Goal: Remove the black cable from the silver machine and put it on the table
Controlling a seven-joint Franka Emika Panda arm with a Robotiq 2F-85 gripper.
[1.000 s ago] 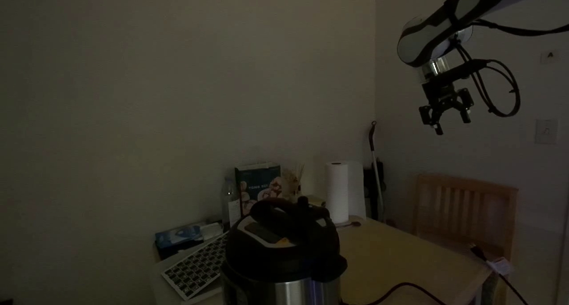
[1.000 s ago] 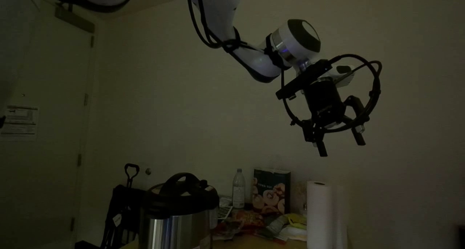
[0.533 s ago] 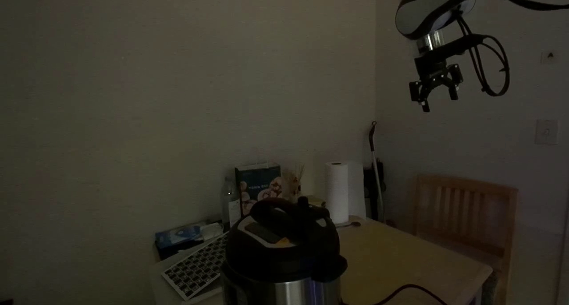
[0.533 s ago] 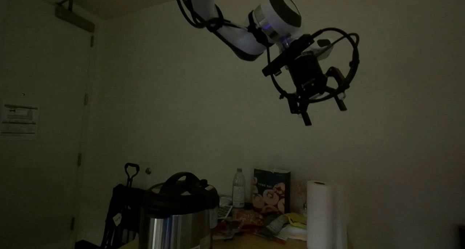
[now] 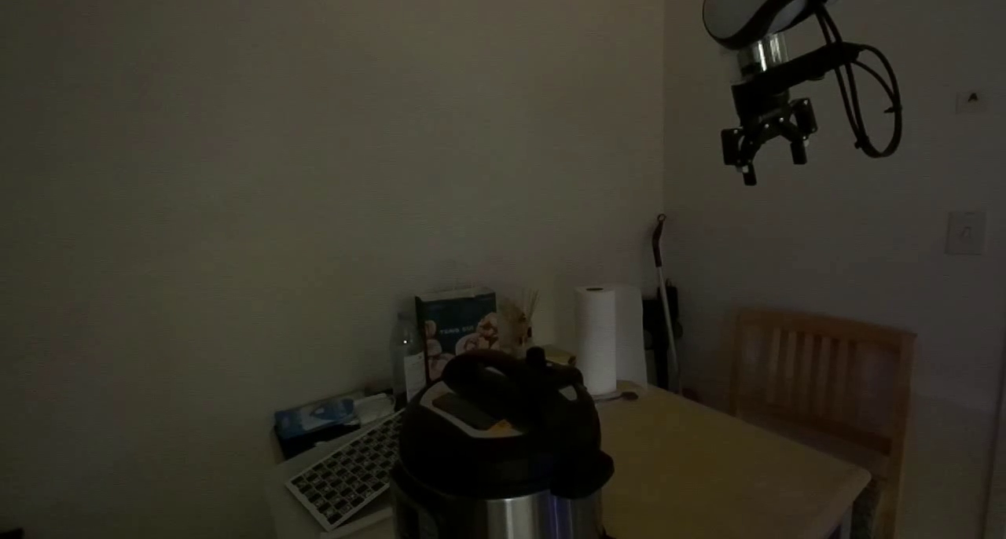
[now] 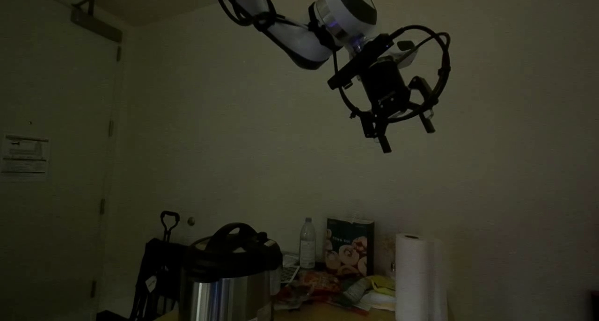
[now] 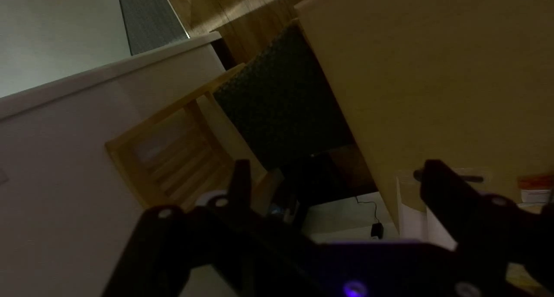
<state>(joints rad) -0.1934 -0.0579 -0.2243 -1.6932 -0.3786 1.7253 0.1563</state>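
Note:
The silver machine, a pressure cooker with a black lid (image 5: 503, 460), stands upright at the near edge of an exterior view, and it also shows in an exterior view (image 6: 229, 288). The black cable does not show clearly now; it is hidden or below the frame. The table (image 5: 707, 460) has a light wooden top, and it fills the right of the wrist view (image 7: 441, 72). My gripper (image 5: 775, 169) is open and empty, high above the table and well apart from the cooker. It shows in an exterior view (image 6: 408, 139) and in the wrist view (image 7: 338, 166).
A paper towel roll (image 5: 597, 342), a spoon (image 5: 625, 396), a dark box or bag (image 5: 460, 327), a bottle (image 5: 409, 358) and a keyboard (image 5: 354, 468) stand or lie on the table. A wooden chair (image 5: 821, 374) is at its side. Colored packages (image 6: 323, 281) lie near the bottle.
My arm has risen with the gripper open throughout. In an exterior view, the cable's plug end left sight near the table corner, then the curved cable stretch beside the cooker also left sight.

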